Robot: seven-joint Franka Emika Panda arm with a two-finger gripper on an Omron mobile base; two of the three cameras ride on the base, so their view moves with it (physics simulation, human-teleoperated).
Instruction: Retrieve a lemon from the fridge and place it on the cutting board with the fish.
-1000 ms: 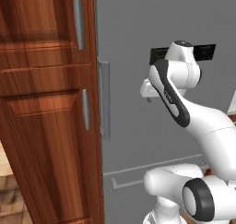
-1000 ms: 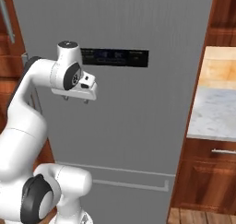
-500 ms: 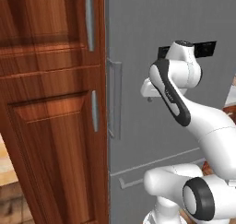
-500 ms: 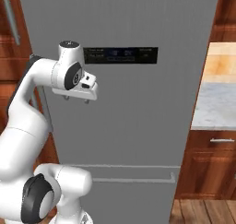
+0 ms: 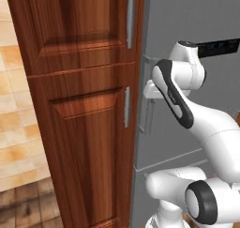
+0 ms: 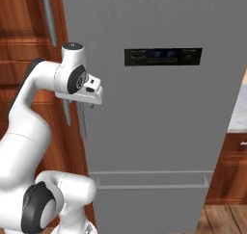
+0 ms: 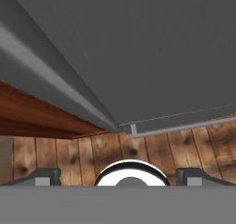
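Note:
The fridge [image 6: 159, 112] is a tall grey appliance with its door shut, a black display panel [image 6: 163, 56] and a lower drawer seam [image 6: 149, 180]. Its long vertical handle [image 5: 142, 98] runs along the door's left edge, just behind my hand. My gripper [image 6: 90, 100] hangs close to the door near that handle and points down. In the hand view the gripper [image 7: 120, 179] is open, with nothing between its fingertips [image 7: 44, 176], and it looks down the fridge door [image 7: 138, 48] to the floor. The lemon, cutting board and fish are out of view.
Reddish-brown wooden cabinets [image 5: 84, 105] with grey handles [image 5: 126, 107] stand directly left of the fridge. A strip of counter [image 6: 240, 115] with a wooden cabinet below it shows at the far right. Below lies wooden floor [image 7: 83, 156], and a tiled wall [image 5: 14, 128] is at the far left.
The whole scene has slid to the right in both base views, so the base has driven left. The arm holds the same pose and the gripper stays open.

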